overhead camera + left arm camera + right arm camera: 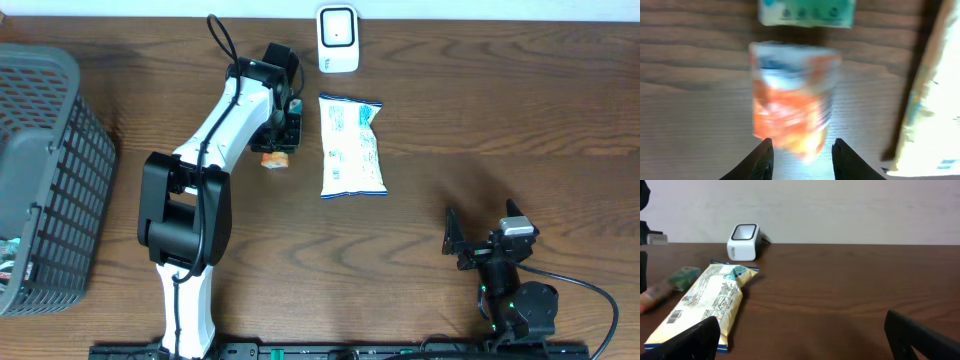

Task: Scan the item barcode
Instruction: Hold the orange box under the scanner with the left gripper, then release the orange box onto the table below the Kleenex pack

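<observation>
- orange packet (pixel 792 100) is mid-frame on the tabletop (pixel 690 100), long axis running top to bottom, blurry
- left pincer (pixel 802 155) is narrow and straddles its near end, can't tell if it's gripping
- right pincer (pixel 805 337) is wide

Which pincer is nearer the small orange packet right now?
Left. The left pincer is right at the orange packet, a finger on each side of its near end. The right pincer sits open far away, over the right side of the table, beyond the long white bag.
</observation>
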